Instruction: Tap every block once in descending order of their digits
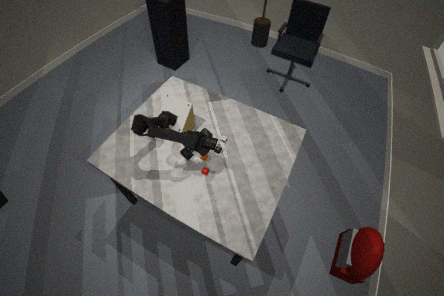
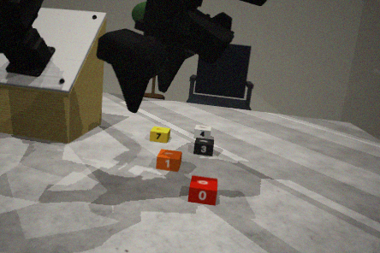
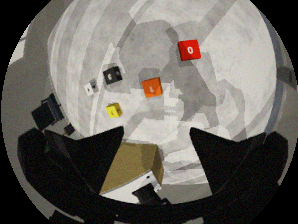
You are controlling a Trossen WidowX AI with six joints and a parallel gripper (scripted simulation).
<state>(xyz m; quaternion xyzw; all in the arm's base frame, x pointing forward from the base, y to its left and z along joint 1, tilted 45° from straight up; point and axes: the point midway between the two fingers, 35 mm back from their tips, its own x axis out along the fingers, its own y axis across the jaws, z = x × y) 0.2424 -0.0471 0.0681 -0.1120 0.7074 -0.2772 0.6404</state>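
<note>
My gripper (image 2: 148, 101) (image 3: 157, 131) is open and empty, above the table and higher than the blocks. The yellow block 7 (image 2: 160, 135) (image 3: 114, 110) is nearest the fingertips in the wrist view and hidden by the arm in the top view. The white block 4 (image 1: 224, 139) (image 2: 203, 130) (image 3: 90, 89) stands behind the black block 3 (image 2: 204, 147) (image 3: 112, 75) in the exterior view. The orange block 1 (image 1: 204, 157) (image 2: 169, 161) (image 3: 152, 87) lies between them and the red block 0 (image 1: 205, 171) (image 2: 203, 191) (image 3: 189, 50). The fingers touch no block.
A wooden wedge-shaped stand (image 1: 188, 121) (image 2: 86, 100) (image 3: 132, 162) with a white sloping top is beside the blocks, close to the arm. The table (image 1: 260, 137) carries them. A dark office chair (image 1: 295, 47) and a black pedestal (image 1: 169, 32) stand on the floor beyond.
</note>
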